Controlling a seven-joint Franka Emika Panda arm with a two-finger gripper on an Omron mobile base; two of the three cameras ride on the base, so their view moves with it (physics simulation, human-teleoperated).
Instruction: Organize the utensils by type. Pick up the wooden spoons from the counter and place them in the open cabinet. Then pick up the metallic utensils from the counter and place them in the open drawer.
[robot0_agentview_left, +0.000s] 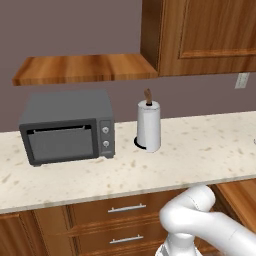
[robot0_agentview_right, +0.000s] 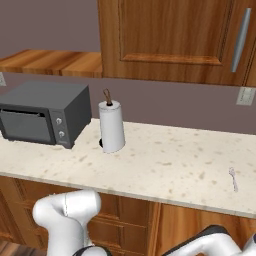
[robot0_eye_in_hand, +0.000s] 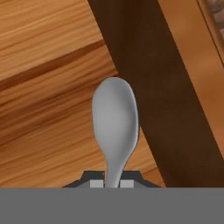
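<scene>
The pincer (robot0_eye_in_hand: 112, 183) grips the thin handle of a grey metallic spoon (robot0_eye_in_hand: 114, 122), held over reddish-brown wood.

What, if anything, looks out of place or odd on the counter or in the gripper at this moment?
One small silver utensil lies alone near the counter's front right edge. Otherwise the microwave and paper towel roll stand upright. The gripper holds a silver spoon over wood surfaces; nothing is spilled or damaged.

Beige speckled counter (robot0_agentview_right: 165, 165), microwave (robot0_agentview_left: 67, 127), paper towel roll (robot0_agentview_left: 149, 125), small silver utensil (robot0_agentview_right: 233, 178)
</scene>
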